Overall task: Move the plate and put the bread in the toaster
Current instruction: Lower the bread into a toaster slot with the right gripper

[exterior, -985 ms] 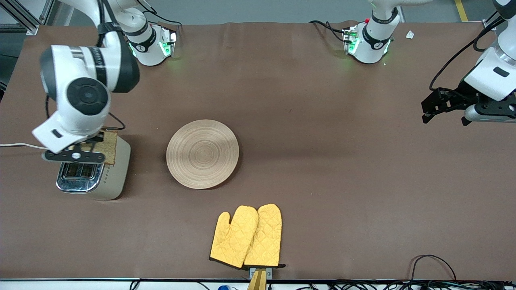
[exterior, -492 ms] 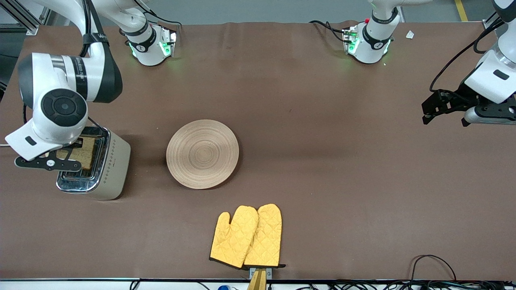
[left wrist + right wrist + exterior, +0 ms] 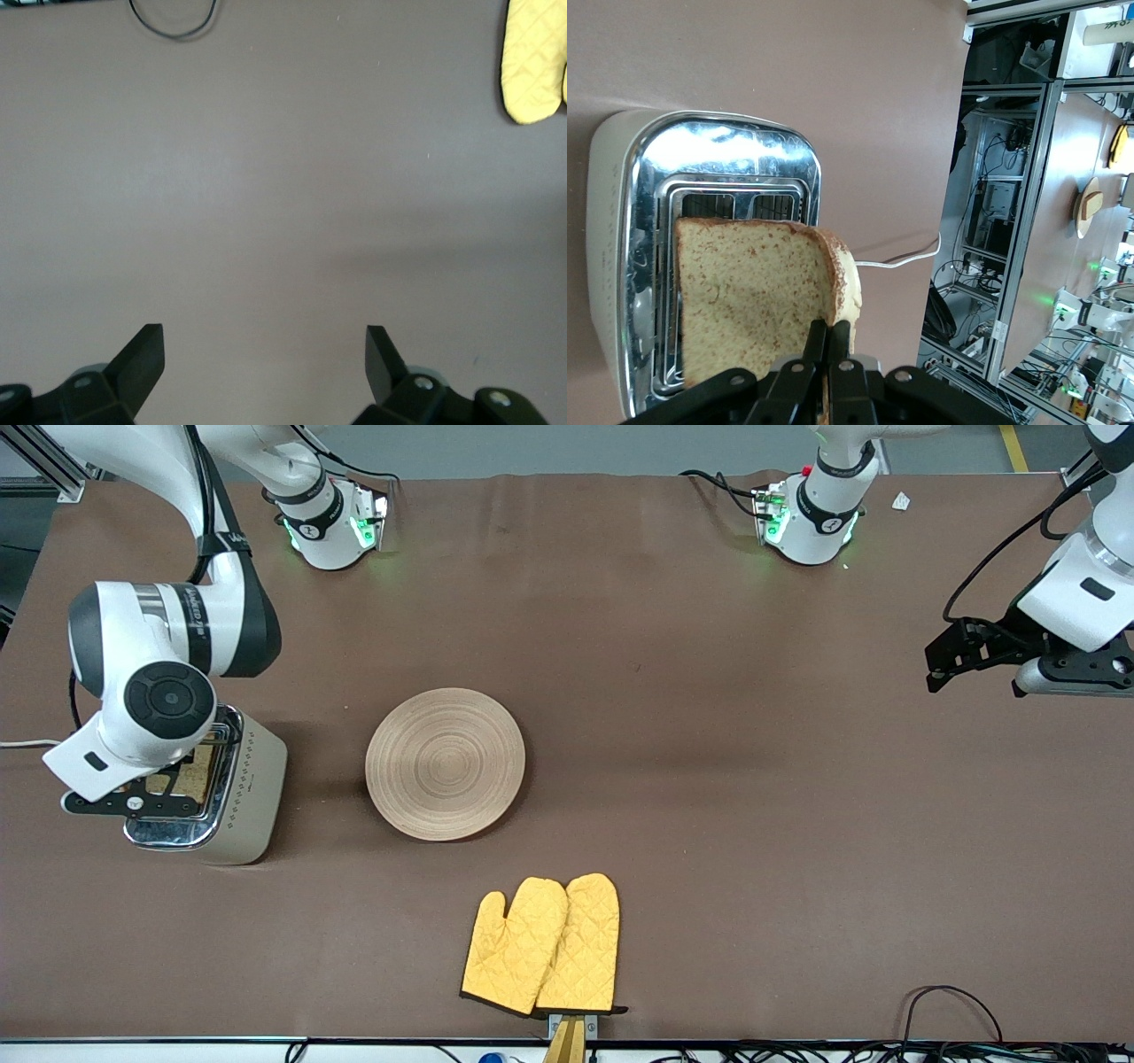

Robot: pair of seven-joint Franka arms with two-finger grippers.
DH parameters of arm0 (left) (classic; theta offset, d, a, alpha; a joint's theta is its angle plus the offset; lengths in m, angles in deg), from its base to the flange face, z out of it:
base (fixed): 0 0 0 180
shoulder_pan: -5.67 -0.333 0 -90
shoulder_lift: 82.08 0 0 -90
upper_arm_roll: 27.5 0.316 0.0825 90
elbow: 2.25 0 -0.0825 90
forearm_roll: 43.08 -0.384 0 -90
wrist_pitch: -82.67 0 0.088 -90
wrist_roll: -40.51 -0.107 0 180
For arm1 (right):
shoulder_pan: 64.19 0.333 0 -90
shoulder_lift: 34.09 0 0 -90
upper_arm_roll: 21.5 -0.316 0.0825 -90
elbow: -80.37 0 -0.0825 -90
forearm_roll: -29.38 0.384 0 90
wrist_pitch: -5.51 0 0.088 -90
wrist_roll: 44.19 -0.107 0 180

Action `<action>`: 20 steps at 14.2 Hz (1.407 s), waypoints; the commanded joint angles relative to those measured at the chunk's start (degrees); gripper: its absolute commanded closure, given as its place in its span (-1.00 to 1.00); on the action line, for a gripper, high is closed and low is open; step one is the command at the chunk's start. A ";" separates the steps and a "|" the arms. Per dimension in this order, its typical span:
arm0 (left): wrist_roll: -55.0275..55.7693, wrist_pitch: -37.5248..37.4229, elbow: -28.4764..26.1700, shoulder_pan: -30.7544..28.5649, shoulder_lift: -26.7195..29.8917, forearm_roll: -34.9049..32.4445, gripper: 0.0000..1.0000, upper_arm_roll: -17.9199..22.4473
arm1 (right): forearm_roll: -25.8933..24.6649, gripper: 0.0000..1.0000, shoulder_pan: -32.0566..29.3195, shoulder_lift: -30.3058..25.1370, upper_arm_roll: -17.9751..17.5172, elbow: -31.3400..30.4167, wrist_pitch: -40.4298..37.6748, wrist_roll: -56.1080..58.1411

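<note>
The cream toaster (image 3: pixel 255 793) with a chrome top stands near the right arm's end of the table. My right gripper (image 3: pixel 164 779) is right above it, shut on one edge of the bread (image 3: pixel 199 766). In the right wrist view the fingers (image 3: pixel 818 341) pinch the slice (image 3: pixel 749 292), which hangs over the toaster's slots (image 3: pixel 726 150); I cannot tell whether its lower edge is inside a slot. The wooden plate (image 3: pixel 445 763) lies bare at mid-table, beside the toaster. My left gripper (image 3: pixel 932 671) waits open and empty over the left arm's end of the table (image 3: pixel 264 341).
Two yellow oven mitts (image 3: pixel 542 945) lie nearer the front camera than the plate; one shows in the left wrist view (image 3: pixel 532 62). The toaster's white cord (image 3: pixel 35 744) runs off the table's end. A black cable loop (image 3: pixel 952 1001) lies at the front edge.
My right gripper has swung with the bread from the toaster's end to over its top and dropped lower. The left arm has barely moved.
</note>
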 commanded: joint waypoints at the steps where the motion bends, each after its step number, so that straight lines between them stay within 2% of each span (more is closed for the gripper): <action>1: -0.13 -2.35 3.21 -0.12 -1.53 -0.38 -1.00 0.09 | -1.50 0.99 -0.64 0.66 -0.71 0.65 -0.17 -0.17; 6: -0.22 -2.35 3.21 0.05 -1.62 -0.47 -1.00 0.00 | -1.59 0.98 -0.47 3.12 -0.71 0.65 -0.25 -0.26; 11: -0.92 -2.62 3.04 -0.30 -1.71 -0.12 -1.00 0.09 | -1.06 0.88 0.15 5.41 -0.89 0.65 -0.61 -0.79; 12: -1.01 -2.62 3.04 -0.38 -1.71 -0.12 -1.00 0.18 | -0.97 0.69 0.15 5.67 -0.89 0.65 -0.43 -0.79; 13: -1.01 -2.62 3.04 -0.47 -1.79 -0.12 -1.00 0.18 | -0.89 0.00 0.15 5.94 -0.89 0.65 -0.43 -0.79; 14: -1.01 -2.62 3.04 -0.47 -1.71 -0.12 -1.00 0.18 | -0.80 -0.85 -0.20 5.94 -0.89 0.65 -0.17 -0.79; 15: -1.01 -2.62 3.13 -0.30 -1.71 -0.12 -1.00 0.18 | -0.71 -1.00 -0.38 5.94 -0.97 0.73 -0.17 -0.79; 17: -0.83 -2.62 3.13 -0.21 -1.62 -0.12 -1.00 0.09 | 0.07 -1.00 0.05 5.85 -0.97 2.04 -0.43 -0.96; 19: -0.92 -2.61 3.13 -0.30 -1.71 -0.12 -1.00 0.09 | 8.30 -1.00 -0.38 5.76 -0.89 9.40 -1.65 -1.75; 20: -0.92 -2.53 3.13 -0.30 -1.71 -0.04 -1.00 0.09 | 11.13 -1.00 -0.64 5.59 -0.89 12.39 -4.62 -1.49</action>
